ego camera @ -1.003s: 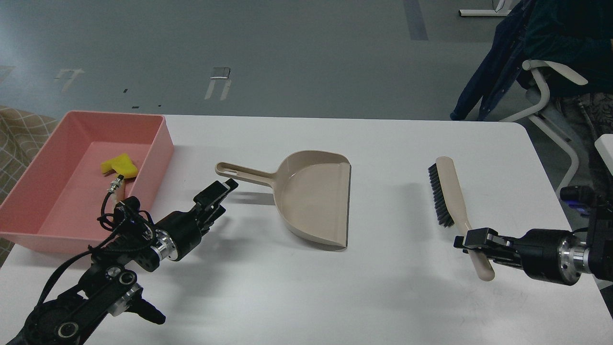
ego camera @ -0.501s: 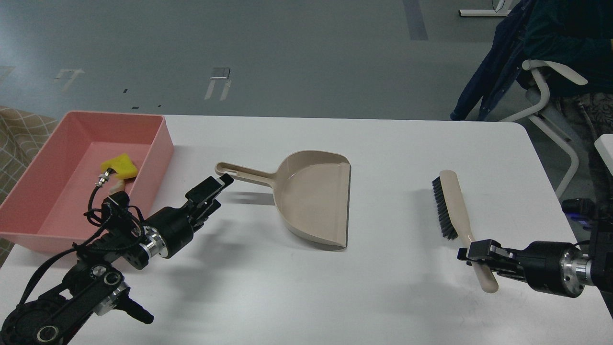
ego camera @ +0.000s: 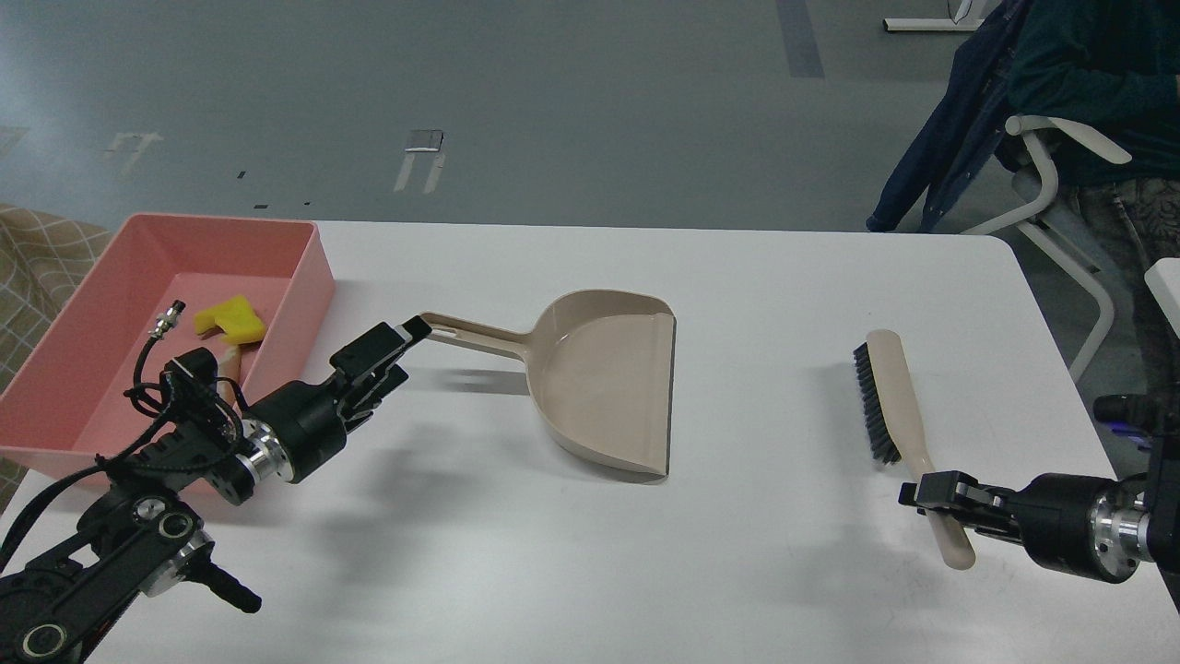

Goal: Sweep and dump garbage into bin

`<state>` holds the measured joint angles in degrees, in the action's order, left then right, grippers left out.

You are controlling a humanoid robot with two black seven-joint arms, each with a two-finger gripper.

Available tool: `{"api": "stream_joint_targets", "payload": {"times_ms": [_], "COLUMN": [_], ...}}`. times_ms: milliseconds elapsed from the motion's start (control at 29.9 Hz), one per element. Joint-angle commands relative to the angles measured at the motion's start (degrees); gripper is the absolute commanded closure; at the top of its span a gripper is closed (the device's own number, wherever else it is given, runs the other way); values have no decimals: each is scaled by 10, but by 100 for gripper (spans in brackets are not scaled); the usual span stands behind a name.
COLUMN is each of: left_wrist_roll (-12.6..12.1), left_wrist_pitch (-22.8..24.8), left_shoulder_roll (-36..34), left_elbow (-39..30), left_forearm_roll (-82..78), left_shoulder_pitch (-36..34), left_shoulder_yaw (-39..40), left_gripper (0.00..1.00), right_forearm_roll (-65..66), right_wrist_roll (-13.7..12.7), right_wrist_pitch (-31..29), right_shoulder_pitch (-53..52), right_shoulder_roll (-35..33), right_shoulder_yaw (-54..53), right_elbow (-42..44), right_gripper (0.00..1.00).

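Observation:
The pink bin [ego camera: 304, 277] stands at the table's far left. The yellow sponge piece [ego camera: 230, 316] lies inside it. A pale tan bit of the bread wedge [ego camera: 230, 359] shows just below the sponge, mostly hidden by my left arm. My left gripper [ego camera: 389, 355] is open and empty, with its upper fingertip in front of the end of the beige dustpan's handle [ego camera: 475, 336]. I cannot tell whether they touch. The dustpan [ego camera: 604, 378] lies flat and empty in the middle of the table. My right gripper [ego camera: 936, 495] is shut on the handle of the beige hand brush [ego camera: 894, 392].
The white table [ego camera: 737, 277] ends at the right just beyond my right arm. A chair with a dark jacket [ego camera: 977, 120] and a seated person stand past the far right corner. A loose cable with a metal plug [ego camera: 164, 321] sticks up from my left arm over the bin.
My left gripper has risen higher above the table. My right gripper has dragged the brush to the right and toward me.

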<state>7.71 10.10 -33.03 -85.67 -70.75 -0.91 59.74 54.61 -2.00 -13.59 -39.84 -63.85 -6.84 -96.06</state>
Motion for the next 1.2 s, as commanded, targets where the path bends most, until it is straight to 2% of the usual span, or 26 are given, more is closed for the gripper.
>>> {"api": "stream_joint_targets", "payload": {"times_ms": [0, 134, 234, 535, 602, 668, 1003, 1170], "left_wrist_roll": [0, 0, 1, 3, 3, 3, 3, 3], "left_wrist_pitch": [0, 0, 0, 0, 0, 0, 0, 0], "left_shoulder_roll": [0, 0, 0, 2, 2, 2, 5, 4], "left_elbow": [0, 0, -1, 0, 0, 0, 0, -1], "left_forearm_roll": [0, 0, 0, 0, 0, 0, 0, 0], "left_shoulder_pitch": [0, -1, -1, -1, -1, -1, -2, -2], "left_shoulder_yaw": [0, 1, 1, 2, 2, 2, 2, 2], "left_gripper": [3, 3, 3, 3, 3, 3, 3, 3], "right_forearm_roll": [0, -1, -2, -4, -4, -4, -4, -5], "right_wrist_roll": [0, -3, -5, -6, -6, -6, -7, -7], "right_wrist_pitch": [1, 1, 2, 2, 2, 2, 2, 3], "right_shoulder_pitch": [0, 0, 0, 0, 0, 0, 0, 1], "right_shoulder_roll": [0, 0, 0, 0, 0, 0, 0, -1], "right_shoulder_yaw": [0, 0, -1, 0, 0, 0, 0, 0], "right_elbow": [1, 3, 7, 10, 9, 9, 9, 9], "right_gripper": [100, 99, 90, 78, 70, 66, 52, 36]}}
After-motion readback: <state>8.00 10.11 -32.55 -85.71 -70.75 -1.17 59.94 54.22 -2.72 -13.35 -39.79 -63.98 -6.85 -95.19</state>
